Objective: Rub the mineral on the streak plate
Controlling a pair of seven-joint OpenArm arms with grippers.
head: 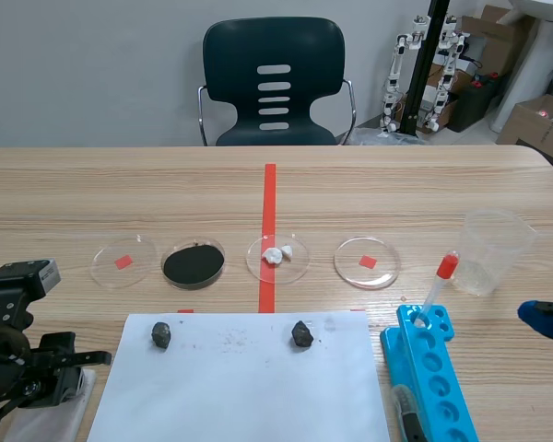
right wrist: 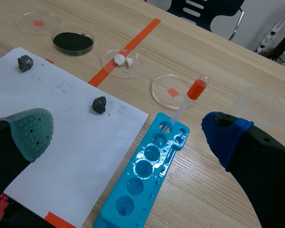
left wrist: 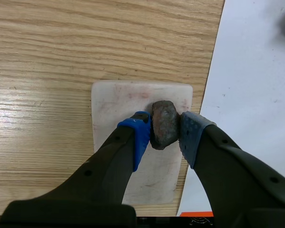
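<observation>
My left gripper [left wrist: 164,127] is shut on a dark brownish mineral [left wrist: 163,124] and holds it over the white streak plate [left wrist: 128,102], which carries faint reddish smears. In the scene view the left gripper [head: 60,368] sits low at the table's front left, over the plate [head: 46,419]. Two more dark minerals [head: 161,334] [head: 301,334] lie on the white paper sheet [head: 249,387]. My right gripper [right wrist: 128,130] is open above the table to the right of the blue well tray [right wrist: 149,175], with nothing between its fingers.
Behind the paper stand several petri dishes: one with a red square [head: 123,261], one with black powder [head: 194,264], one with white lumps [head: 277,256], another with a red square [head: 367,262]. A red-capped dropper [head: 438,285] stands in the blue tray [head: 429,368]; a plastic cup [head: 491,250] sits at the right.
</observation>
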